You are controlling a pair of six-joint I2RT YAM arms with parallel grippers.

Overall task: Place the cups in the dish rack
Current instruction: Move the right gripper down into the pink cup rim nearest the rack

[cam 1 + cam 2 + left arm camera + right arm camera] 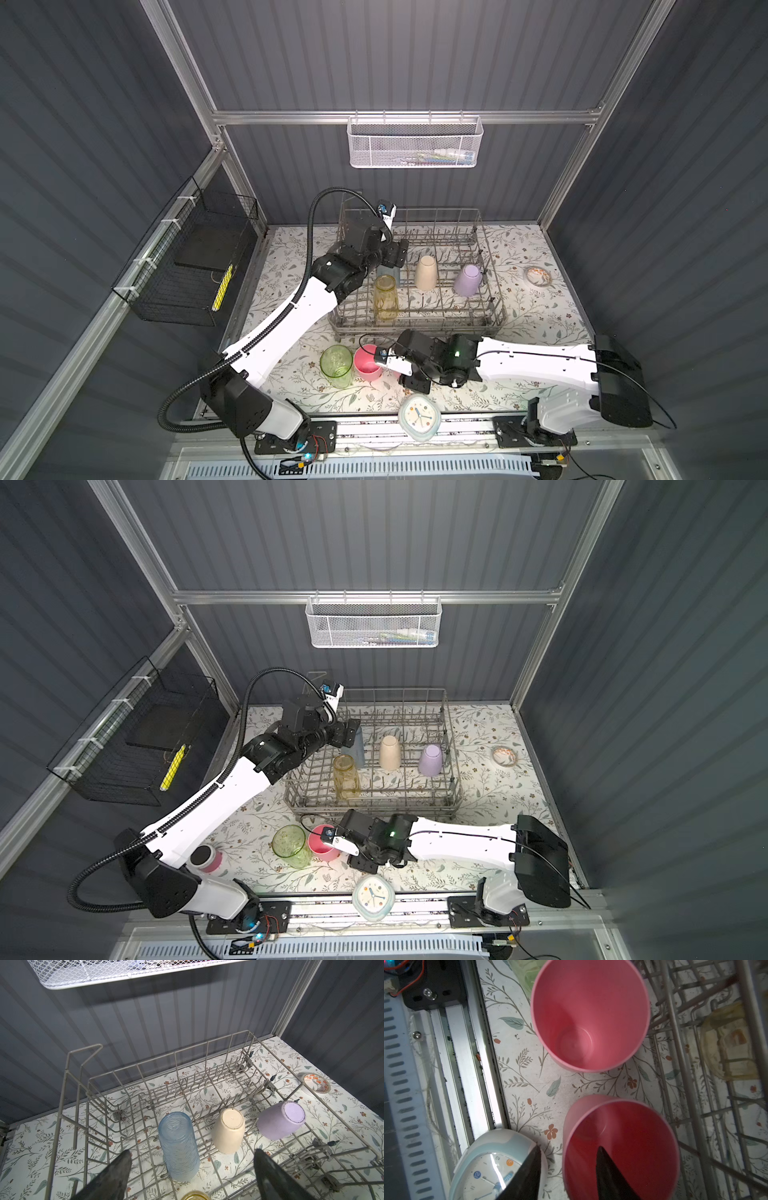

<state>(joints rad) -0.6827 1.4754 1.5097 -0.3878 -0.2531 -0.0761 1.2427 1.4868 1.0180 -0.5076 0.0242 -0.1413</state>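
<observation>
Both top views: high overhead, facing down over the whole table [540,316]. Left wrist view: near, looking into the dish rack [175,1068]. Right wrist view: nearer, above two pink cups [589,1014]; rack shared.

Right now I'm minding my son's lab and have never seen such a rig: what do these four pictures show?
Two white-and-black robot arms work at a flower-patterned table. Two pictures look down from overhead; two come from wrist cameras, one per arm. The left gripper hangs open over the grey wire dish rack, which holds a translucent blue cup, a translucent yellow cup, a beige cup and a lavender cup. Before the rack stand a translucent green cup, a pink cup and a second pink cup. The right gripper is open, one finger inside the second pink cup and one outside, so nothing is held. A white-and-blue clock, a tape roll and a pink cylinder with a black top are also there.
</observation>
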